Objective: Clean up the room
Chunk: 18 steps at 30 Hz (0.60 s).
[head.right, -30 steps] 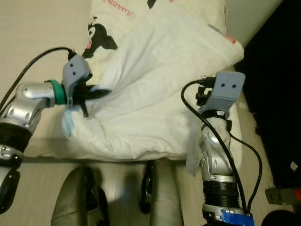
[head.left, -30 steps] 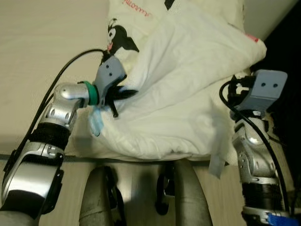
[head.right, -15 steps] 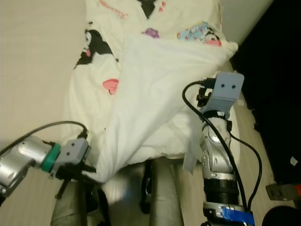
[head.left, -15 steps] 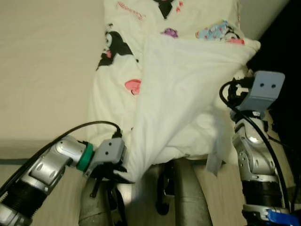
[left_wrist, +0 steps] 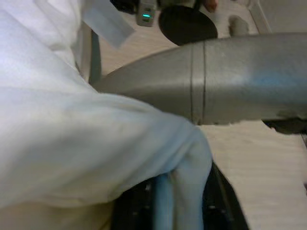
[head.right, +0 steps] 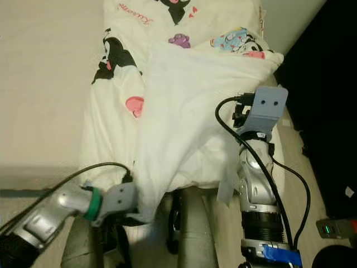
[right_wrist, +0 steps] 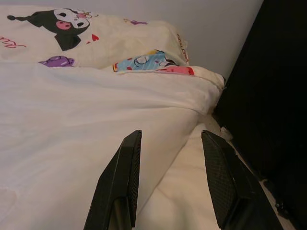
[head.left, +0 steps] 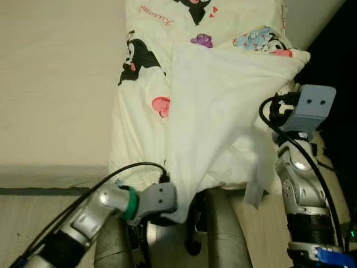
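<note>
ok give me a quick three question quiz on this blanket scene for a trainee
1. True or false: the left hand is shut on a bunched corner of the white blanket.
2. Multiple choice: the right hand is
A. clamped on the blanket
B. open, hovering over the blanket
C. gripping a pillow
3. Fill in the blank: the cartoon-printed side of the blanket lies on the cream ____.

Key
1. True: the cloth is pinched between its fingers, low by the robot's legs.
2. B: its fingers are apart with nothing between them.
3. Bed.
</note>
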### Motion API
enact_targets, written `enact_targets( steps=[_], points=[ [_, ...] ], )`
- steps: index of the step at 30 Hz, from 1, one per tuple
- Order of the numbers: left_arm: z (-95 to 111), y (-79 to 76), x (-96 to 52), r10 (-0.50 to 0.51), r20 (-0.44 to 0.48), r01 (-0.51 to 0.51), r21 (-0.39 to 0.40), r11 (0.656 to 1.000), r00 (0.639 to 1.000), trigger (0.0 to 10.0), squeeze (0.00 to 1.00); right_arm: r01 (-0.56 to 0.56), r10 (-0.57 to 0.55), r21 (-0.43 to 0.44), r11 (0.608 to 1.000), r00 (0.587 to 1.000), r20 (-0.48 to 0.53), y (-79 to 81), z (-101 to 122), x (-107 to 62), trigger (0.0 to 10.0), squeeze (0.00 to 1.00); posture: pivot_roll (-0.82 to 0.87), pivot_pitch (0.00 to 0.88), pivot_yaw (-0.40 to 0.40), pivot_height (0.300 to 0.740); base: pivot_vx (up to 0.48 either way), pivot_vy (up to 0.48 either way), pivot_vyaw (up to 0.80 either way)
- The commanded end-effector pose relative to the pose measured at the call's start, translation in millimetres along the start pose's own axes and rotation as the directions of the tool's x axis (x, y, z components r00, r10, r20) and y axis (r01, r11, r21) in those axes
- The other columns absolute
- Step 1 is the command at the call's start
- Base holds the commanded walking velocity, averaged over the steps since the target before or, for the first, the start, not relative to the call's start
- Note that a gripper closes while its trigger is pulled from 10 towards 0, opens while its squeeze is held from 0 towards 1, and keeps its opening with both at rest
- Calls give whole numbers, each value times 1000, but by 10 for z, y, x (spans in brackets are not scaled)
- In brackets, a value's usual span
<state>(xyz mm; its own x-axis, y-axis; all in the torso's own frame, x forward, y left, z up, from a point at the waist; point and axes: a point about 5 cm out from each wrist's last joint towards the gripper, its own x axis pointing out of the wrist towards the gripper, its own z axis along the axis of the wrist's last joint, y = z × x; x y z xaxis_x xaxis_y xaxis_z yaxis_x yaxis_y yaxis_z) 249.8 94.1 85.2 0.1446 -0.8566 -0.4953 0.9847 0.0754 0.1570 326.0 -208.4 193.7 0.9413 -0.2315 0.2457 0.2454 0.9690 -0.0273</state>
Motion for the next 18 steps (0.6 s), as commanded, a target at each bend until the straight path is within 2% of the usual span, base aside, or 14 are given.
enact_targets(
  steps=[1,5,7,10,12,14,15,18],
  points=[
    [-40,-92,40,4,7,-4,-45,999,1000,10000,1000,22,-22,-8,1000,1000,-7,-59,-36,-20,10000,0,-103,232,-4,610,0,0,0],
    [-57,-92,12,10,3,-10,-42,999,1000,10000,1000,23,-23,-8,1000,1000,-7,-58,-35,-18,10000,0,-101,231,-3,610,0,0,0],
    [-106,-68,-120,3,-6,-4,-40,999,1000,10000,1000,23,-23,-8,1000,1000,-5,-56,-34,-16,10000,0,-99,232,0,610,0,0,0],
    [-124,-34,-207,4,-12,-5,-46,999,1000,10000,1000,25,-25,-7,1000,1000,-4,-58,-34,-16,10000,0,-99,232,0,610,0,0,0],
    [-154,58,-487,-34,-56,31,-49,998,998,10000,1000,28,-28,-3,1000,1000,-2,-67,-32,-23,10000,0,-94,239,4,610,0,0,0],
    [-153,152,-687,-32,-94,28,-44,999,995,10000,976,15,-15,5,1000,1000,1,-57,-23,-29,10000,0,-91,241,3,610,0,0,0],
    [-132,201,-763,-14,-93,10,-44,999,996,10000,0,4,-4,4,1000,1000,6,-44,-11,-28,10000,0,-91,241,3,610,0,0,0],
    [-100,246,-825,2,-76,-6,-55,998,997,10000,0,-9,9,1,1000,1000,17,-26,13,-24,10000,0,-90,243,3,610,0,0,0]
  ],
)
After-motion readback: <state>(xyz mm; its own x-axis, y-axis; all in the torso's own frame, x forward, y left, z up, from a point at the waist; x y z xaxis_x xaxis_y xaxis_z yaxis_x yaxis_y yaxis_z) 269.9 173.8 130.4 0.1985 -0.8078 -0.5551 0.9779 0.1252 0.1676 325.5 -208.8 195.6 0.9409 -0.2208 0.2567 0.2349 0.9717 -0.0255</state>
